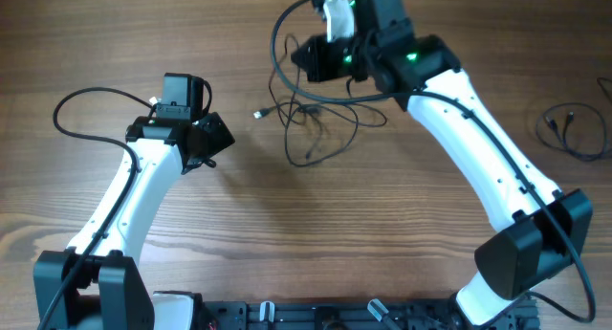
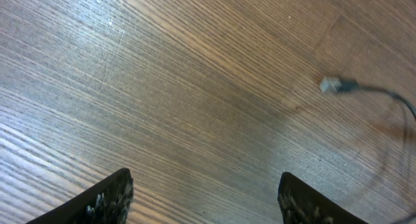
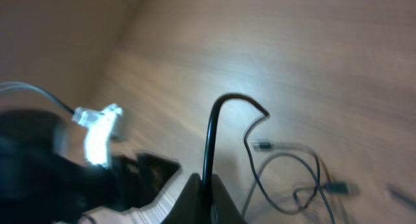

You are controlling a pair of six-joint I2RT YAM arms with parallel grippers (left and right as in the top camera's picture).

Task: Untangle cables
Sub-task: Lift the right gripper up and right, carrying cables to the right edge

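The cables (image 1: pixel 320 120) lie in a loose dark tangle on the wooden table, just below my right gripper (image 1: pixel 308 57). That gripper (image 3: pixel 207 185) is shut on one black cable (image 3: pixel 211 133). This cable rises from between the fingers and bends over at the top, lifted above the others (image 3: pixel 286 178). A small plug (image 3: pixel 263 145) rests on the wood beside them. My left gripper (image 1: pixel 215 141) stands left of the tangle. Its fingers (image 2: pixel 107 201) are open over bare wood. A silver plug end (image 2: pixel 335 86) lies ahead to the right, apart from the left gripper (image 2: pixel 205 185).
Another thin dark cable (image 1: pixel 574 129) lies by itself near the table's right edge. The thick black cable of the left arm (image 1: pixel 81 100) loops at the left. Both arm bases stand along the front edge.
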